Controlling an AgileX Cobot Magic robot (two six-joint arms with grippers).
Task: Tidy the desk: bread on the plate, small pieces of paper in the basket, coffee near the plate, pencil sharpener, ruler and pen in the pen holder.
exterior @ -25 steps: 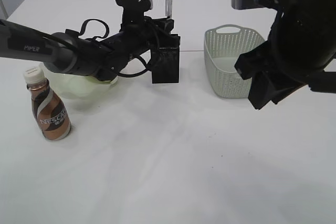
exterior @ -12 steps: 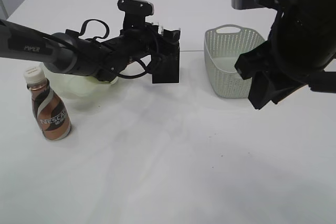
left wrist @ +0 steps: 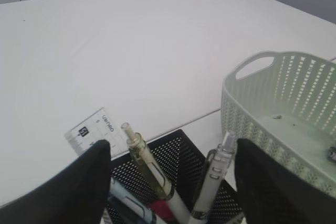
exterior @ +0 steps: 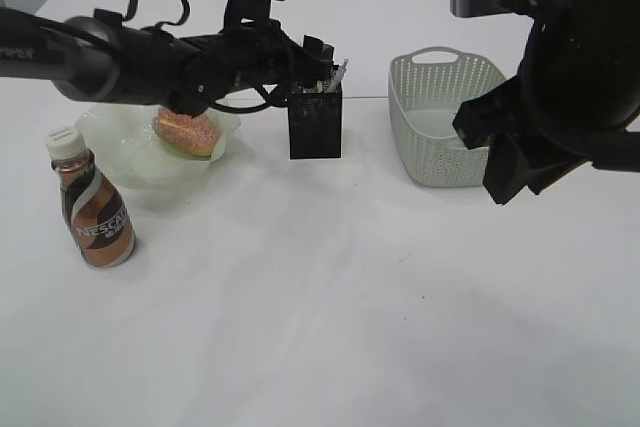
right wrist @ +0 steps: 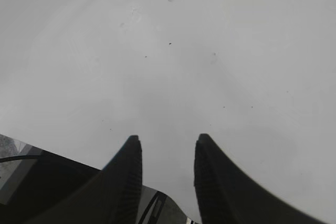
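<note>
1. Above the pen holder (exterior: 315, 122), the left gripper (left wrist: 170, 182) has opened about where it sat a second ago, when it was pressed down against the mesh cup with a pen standing up out of it — now its jaws stand wide apart, one on each side of the cup's mouth, gripping nothing.
2. With the arm shifted, the bread (exterior: 187, 132) shows on the plate (exterior: 120, 152), where the arm hid it before.
3. In the left wrist view, three pens (left wrist: 152, 169) stand in the holder, long axes nearly upright and tips leaning away from each other, and the clear ruler (left wrist: 94, 132) pokes up at the far left corner, tilted.
4. The coffee (exterior: 92, 209) stands upright on the table (exterior: 330, 327), just in front of the plate and to its left, unchanged.
5. The basket (exterior: 440, 117) sits right of the pen holder, near but not touching; small specks lie on its floor.
6. The right gripper (right wrist: 165, 174) hangs over bare table beside the basket, as before, jaws a little apart with nothing between them.
7. The table is plain white; pale grey panels stand behind it.
</note>
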